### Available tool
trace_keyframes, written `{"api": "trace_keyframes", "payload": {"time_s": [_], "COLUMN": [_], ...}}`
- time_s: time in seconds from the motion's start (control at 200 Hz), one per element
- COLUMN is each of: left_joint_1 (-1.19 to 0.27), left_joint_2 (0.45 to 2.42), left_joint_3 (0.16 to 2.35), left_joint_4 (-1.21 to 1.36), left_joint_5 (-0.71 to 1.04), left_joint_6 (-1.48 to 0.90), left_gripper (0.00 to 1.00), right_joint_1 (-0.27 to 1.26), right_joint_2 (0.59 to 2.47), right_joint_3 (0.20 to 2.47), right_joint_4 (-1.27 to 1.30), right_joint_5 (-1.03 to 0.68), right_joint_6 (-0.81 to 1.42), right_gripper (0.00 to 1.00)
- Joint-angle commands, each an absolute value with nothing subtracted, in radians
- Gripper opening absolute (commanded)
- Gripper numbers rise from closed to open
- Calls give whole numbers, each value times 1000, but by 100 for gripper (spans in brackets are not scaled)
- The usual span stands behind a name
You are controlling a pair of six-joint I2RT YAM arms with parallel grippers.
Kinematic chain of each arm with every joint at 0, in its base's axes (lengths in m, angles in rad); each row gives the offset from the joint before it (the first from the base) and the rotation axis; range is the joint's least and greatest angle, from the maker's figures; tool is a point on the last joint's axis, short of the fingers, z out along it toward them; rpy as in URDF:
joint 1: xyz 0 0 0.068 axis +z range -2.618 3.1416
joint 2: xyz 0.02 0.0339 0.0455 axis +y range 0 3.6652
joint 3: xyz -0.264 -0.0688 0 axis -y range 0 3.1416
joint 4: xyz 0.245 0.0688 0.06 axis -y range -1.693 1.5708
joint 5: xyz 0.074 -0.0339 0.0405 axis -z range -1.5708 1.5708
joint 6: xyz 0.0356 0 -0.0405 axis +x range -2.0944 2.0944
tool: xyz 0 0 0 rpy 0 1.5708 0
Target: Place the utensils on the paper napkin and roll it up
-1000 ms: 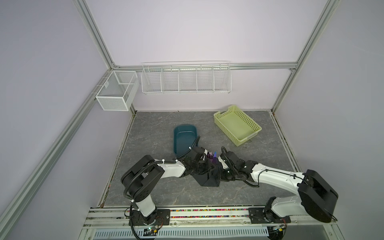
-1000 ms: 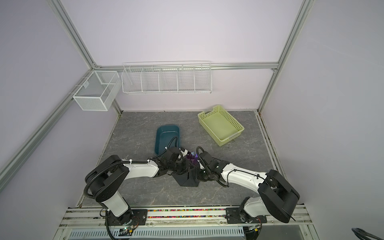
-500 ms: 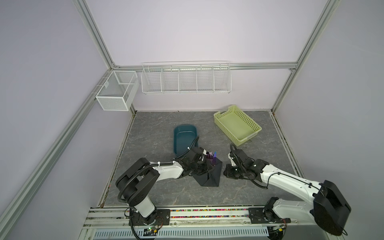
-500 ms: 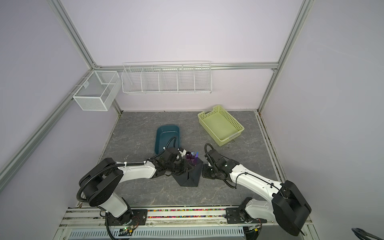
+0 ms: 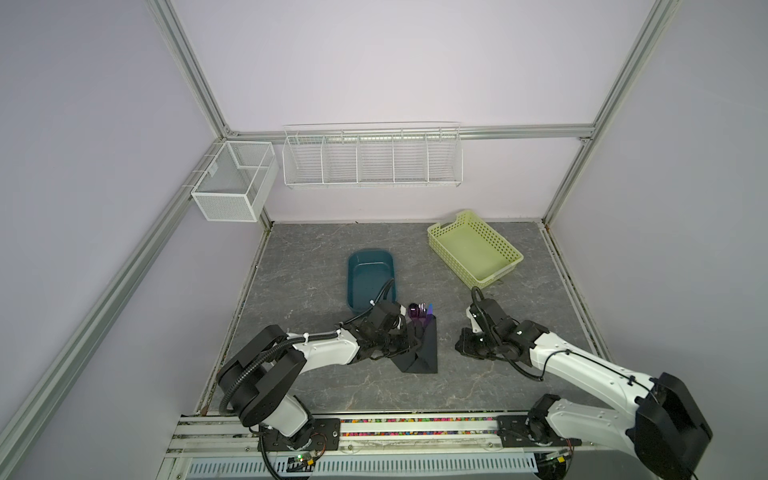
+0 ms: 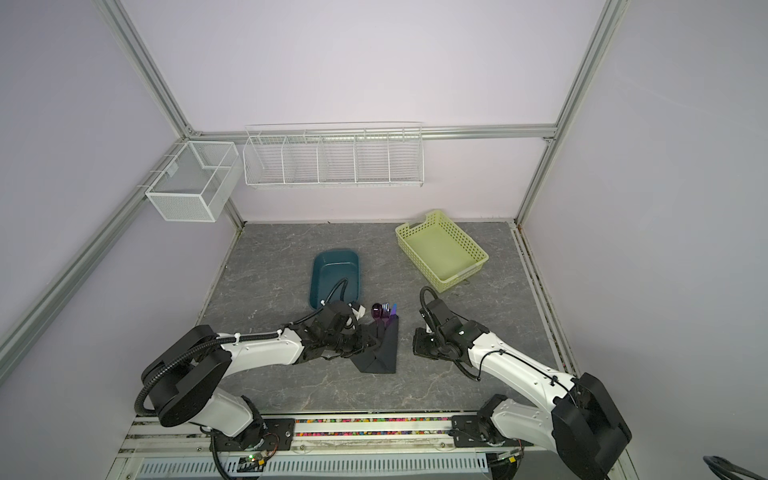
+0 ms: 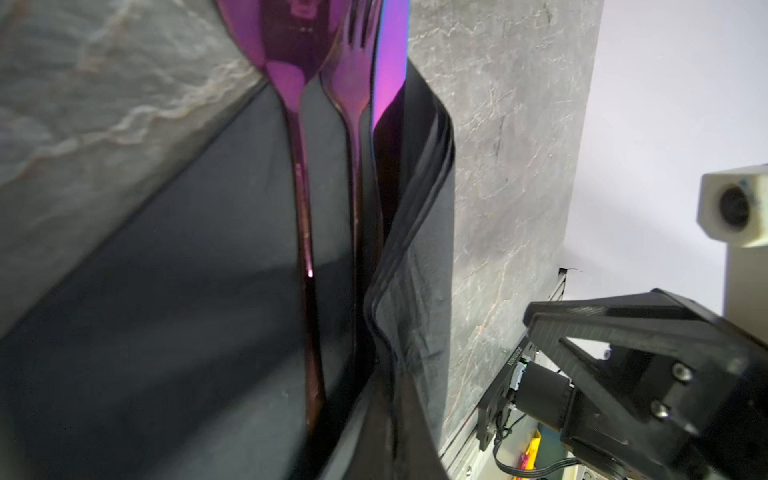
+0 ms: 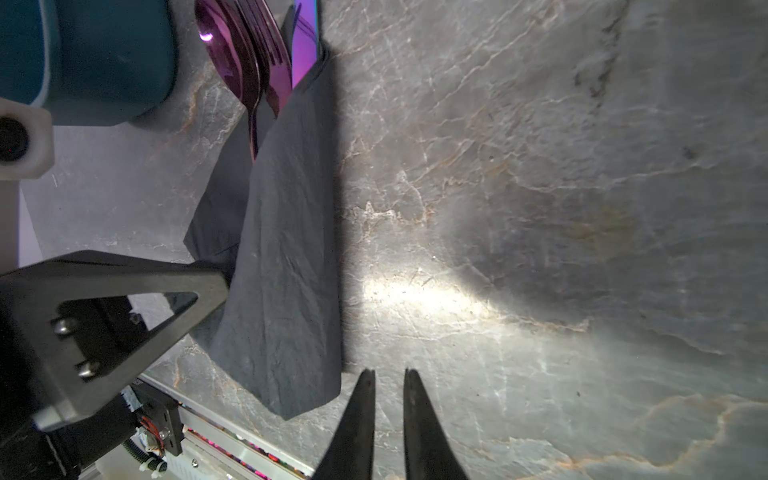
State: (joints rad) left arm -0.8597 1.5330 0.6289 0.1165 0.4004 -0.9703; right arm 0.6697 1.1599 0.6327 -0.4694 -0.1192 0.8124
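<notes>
The black paper napkin lies folded over the utensils near the front middle of the table. Purple spoon, fork and knife heads stick out of its far end. In the left wrist view the spoon, fork and knife lie side by side on the napkin, with a flap folded over from the knife side. My left gripper is shut on the napkin's left edge. My right gripper stands slightly open and empty, just right of the napkin.
A teal tub sits just behind the left gripper. The yellow-green basket stands at the back right. A long white wire rack hangs on the back wall, and a smaller one on the left wall. The front rail runs close in front of the napkin's near end.
My right gripper has let go of the napkin and drawn back to the right, its jaws a little apart. The left gripper has stayed on the napkin's left edge.
</notes>
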Motion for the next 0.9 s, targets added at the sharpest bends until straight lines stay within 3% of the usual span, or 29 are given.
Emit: {"api": "trace_keyframes", "payload": {"time_s": [0.0, 0.9], "left_joint_1": [-870, -913], "left_joint_2": [1508, 1520], "left_joint_3": [608, 570], "left_joint_4": [89, 86], "left_joint_5": [355, 266], "left_joint_6": [-960, -975], "left_gripper": [0, 0], "right_joint_1": [668, 806], "right_joint_2": [1183, 1462], "right_joint_3": [623, 689], "right_joint_4": [-426, -218], "right_joint_5": [-168, -453], "right_joint_6": [798, 779], "right_gripper": [18, 17]}}
